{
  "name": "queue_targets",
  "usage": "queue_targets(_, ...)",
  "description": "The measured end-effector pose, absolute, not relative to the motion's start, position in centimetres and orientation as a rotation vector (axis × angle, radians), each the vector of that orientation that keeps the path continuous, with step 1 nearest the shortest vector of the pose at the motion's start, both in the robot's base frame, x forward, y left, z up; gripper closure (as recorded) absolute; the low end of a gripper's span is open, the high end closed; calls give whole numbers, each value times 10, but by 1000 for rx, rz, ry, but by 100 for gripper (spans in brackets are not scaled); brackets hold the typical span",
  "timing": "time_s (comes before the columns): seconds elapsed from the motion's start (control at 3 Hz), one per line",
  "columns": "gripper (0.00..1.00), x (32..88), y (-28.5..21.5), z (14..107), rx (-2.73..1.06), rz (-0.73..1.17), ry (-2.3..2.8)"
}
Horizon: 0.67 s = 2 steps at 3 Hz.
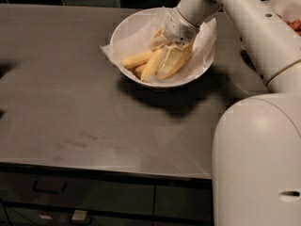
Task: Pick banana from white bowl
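Observation:
The white bowl (pixel 126 27) with its crinkled paper liner (pixel 109 51) stands at the back middle of the dark counter. Several peeled, pale yellow banana pieces (pixel 141 60) lie in it, leaning toward the front left. My gripper (pixel 172 55) reaches down from the upper right into the bowl and sits right on the banana pieces at the bowl's right side. The white wrist (pixel 181 26) above it hides the bowl's far right rim.
A second white bowl with red berries (pixel 290 14) stands at the back right, partly behind my arm. My white arm and base (pixel 256 149) fill the right side. The counter's front edge (pixel 103 166) has drawers below. A dark tiled wall runs behind.

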<state>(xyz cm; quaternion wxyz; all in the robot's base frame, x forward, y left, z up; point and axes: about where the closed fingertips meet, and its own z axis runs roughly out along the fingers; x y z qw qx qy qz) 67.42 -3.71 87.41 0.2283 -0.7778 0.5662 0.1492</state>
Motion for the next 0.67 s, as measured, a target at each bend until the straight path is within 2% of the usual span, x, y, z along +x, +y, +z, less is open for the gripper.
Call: queue_targets(0.67, 88, 674, -37, 874, -2142, 411, 1559)
